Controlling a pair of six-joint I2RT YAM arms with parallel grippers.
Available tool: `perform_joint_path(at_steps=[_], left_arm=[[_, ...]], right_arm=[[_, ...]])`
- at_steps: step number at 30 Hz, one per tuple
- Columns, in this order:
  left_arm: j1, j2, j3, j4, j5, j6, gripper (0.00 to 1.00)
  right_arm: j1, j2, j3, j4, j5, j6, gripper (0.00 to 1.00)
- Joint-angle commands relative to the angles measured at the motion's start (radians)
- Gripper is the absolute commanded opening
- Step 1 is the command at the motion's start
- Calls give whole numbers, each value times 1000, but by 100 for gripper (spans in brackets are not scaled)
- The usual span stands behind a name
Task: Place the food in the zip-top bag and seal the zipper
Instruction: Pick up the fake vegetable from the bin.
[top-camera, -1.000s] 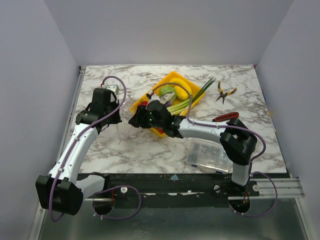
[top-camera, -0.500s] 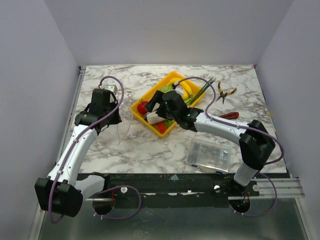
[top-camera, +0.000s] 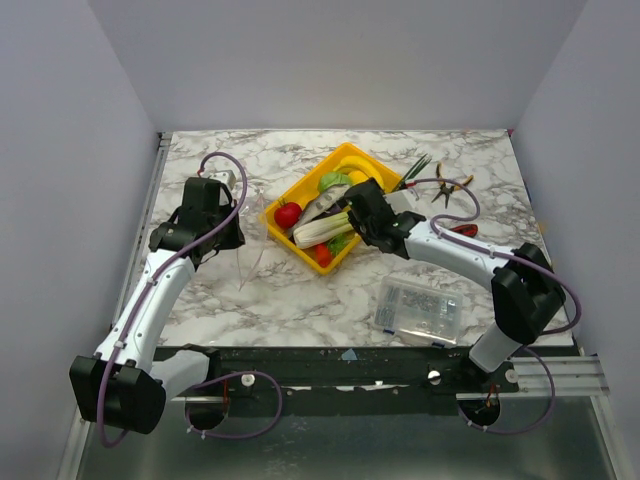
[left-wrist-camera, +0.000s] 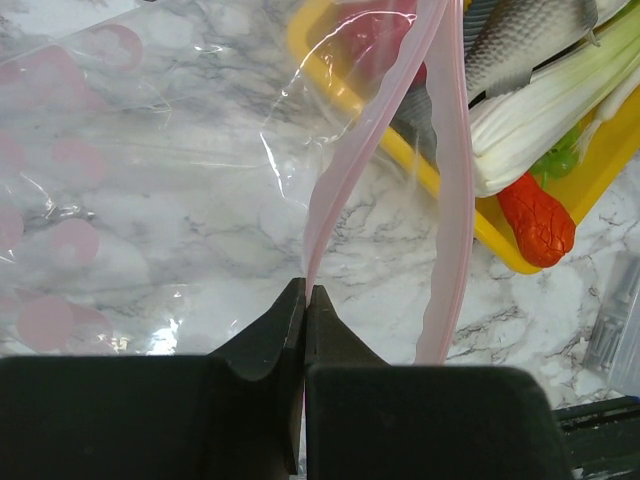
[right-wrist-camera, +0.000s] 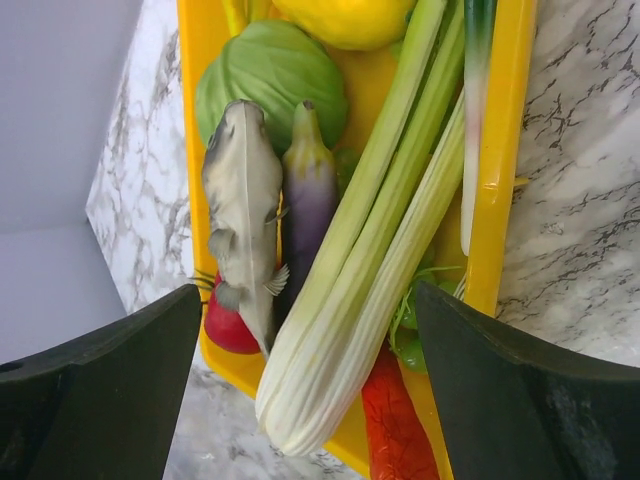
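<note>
Toward the desk's left edge, my left claw (left-wrist-camera: 304, 292) is pressed together on the pink zipper (left-wrist-camera: 338, 185) of the bag (left-wrist-camera: 120, 190). My right claw (right-wrist-camera: 310, 335) hangs spread over the yellow tray (right-wrist-camera: 500, 150), where fish (right-wrist-camera: 243, 190) and leek (right-wrist-camera: 375, 240) lie.

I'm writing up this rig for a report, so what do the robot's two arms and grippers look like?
The left arm and right arm match: white links, chunky black joints, a purple cable looping along each. The left gripper and right gripper are matte black, two broad fingers each.
</note>
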Motion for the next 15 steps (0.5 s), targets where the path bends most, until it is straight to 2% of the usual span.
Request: perform_joint_path(at_steps=[1,15], left_arm=[[4,4,30,0,19,-4,0],[4,12,31,1,49,3,0]], right_arm=[[-1,20,15,-38,109,103,88],[-7,190,114,-150,77,247,85]])
